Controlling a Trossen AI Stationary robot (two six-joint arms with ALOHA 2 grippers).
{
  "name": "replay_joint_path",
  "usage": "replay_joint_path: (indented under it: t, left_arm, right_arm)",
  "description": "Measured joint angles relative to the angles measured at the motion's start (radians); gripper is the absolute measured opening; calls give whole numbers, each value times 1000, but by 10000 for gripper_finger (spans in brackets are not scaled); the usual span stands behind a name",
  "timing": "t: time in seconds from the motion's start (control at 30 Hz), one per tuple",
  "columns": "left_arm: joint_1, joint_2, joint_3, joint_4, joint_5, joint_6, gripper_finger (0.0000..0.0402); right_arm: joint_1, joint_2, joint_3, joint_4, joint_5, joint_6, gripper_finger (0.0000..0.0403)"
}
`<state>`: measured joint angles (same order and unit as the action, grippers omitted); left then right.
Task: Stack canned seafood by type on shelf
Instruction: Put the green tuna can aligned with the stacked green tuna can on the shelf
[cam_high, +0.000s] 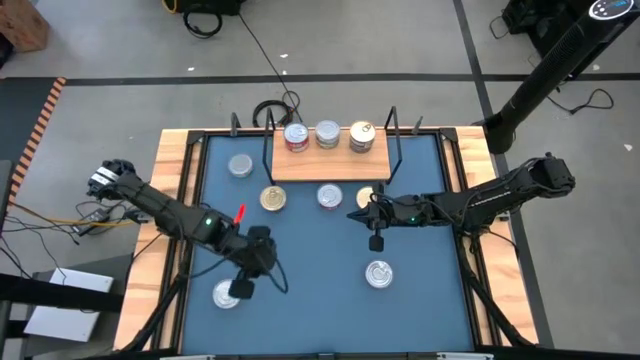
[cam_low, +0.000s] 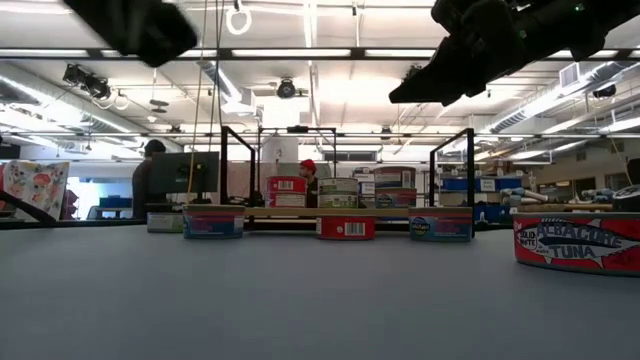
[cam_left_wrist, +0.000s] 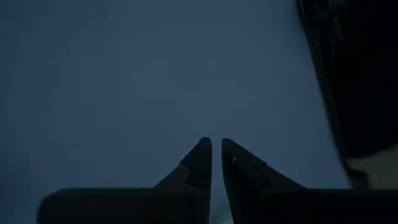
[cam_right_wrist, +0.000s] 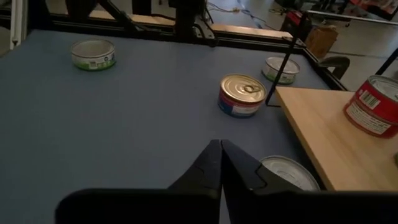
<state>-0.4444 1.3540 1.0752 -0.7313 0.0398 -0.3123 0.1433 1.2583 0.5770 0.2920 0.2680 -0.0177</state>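
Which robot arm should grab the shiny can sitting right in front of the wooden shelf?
Probably the right. The right gripper, shut and empty, hangs just beside that silver-topped can; the left gripper is raised over the near left of the mat.

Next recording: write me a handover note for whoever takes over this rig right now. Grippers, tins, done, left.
Left gripper: shut, empty, at the near left beside a silver tin.
Right gripper: shut, empty, mid-table in front of the shelf.
Done: three stacks on the shelf, a red-sided one, a silver one and a gold-topped one.
Left: six loose tins on the blue mat, including the gold-topped one by the shelf.
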Motion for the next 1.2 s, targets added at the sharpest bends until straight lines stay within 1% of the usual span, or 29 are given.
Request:
replay_joint_path:
  t: [0.13, 0.27, 0.33, 0.4, 0.53, 0.7, 0.8, 0.87, 1.0, 1.13, 1.2]
  left_arm:
    - [-71, 21, 0, -24, 34, -111, 39]
    - [-131, 56, 0, -47, 66, -137, 39]
    - [-151, 78, 0, -109, 79, -139, 39]
    - [-159, 101, 0, -137, 91, -144, 42]
    - [-166, 146, 0, -197, 103, -151, 65]
    - [-167, 211, 0, -256, 103, -93, 102]
    - [-167, 245, 0, -285, 87, -57, 109]
    - [-167, 259, -4, -282, 72, -41, 107]
    - [-163, 259, -63, -274, 65, -39, 88]
    - [-162, 254, -114, -255, 123, -38, 63]
    - [-162, 253, -120, -247, 139, -30, 52]
  right_arm:
    - [0, 0, 0, -5, 0, 0, 19]
    - [0, 0, 0, -6, 0, 0, 16]
    - [0, 0, 0, -7, 0, 0, 14]
    - [0, 0, 0, -11, 0, 0, 13]
    - [0, 0, 0, -12, 0, 0, 17]
    - [0, 0, 0, -12, 0, 0, 18]
    - [0, 0, 0, -11, 0, 0, 14]
    - [1, 0, 0, -11, 0, 2, 12]
    - [1, 0, -1, -11, 0, 18, 15]
    - [1, 0, -1, -11, 0, 18, 19]
    - [1, 0, -1, -11, 0, 17, 19]
